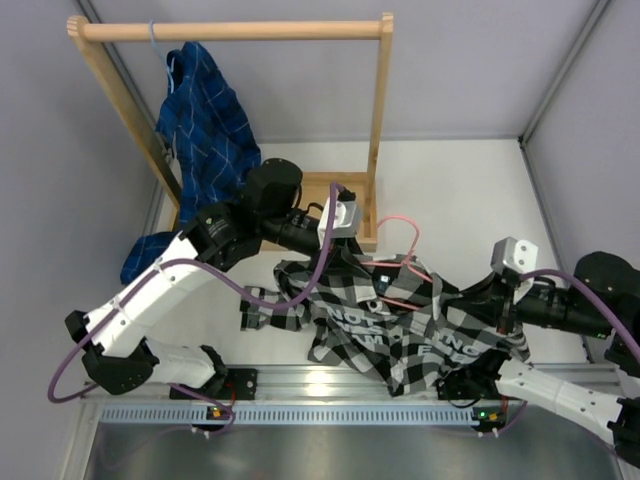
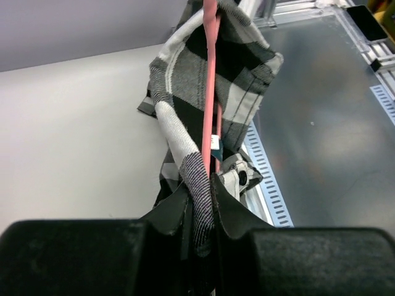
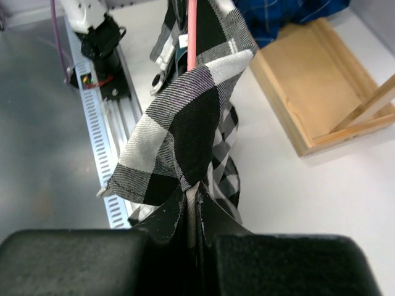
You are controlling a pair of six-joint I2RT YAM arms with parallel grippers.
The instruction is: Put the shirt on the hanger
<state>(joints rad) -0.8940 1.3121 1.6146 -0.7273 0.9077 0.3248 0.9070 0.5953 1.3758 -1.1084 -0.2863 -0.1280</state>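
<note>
Tabletop (image 1: 470, 190) in pale white is carrying a wooden garment rack (image 1: 230, 31) at its far left, where a blue plaid shirt (image 1: 205, 120) is hanging from the top bar. Nearer the arms, the black-and-white checked shirt (image 1: 400, 325) is hanging crumpled, held up between both arms. The pink wire hanger (image 1: 400, 225) is sitting partly inside it, with a loop of wire sticking out on the far side. The left end effector (image 2: 199, 197) is clenching a fold of the shirt, and the hanger wire is running down into the same grip. The right end effector (image 3: 192, 200) is clamping a corner of the shirt.
</note>
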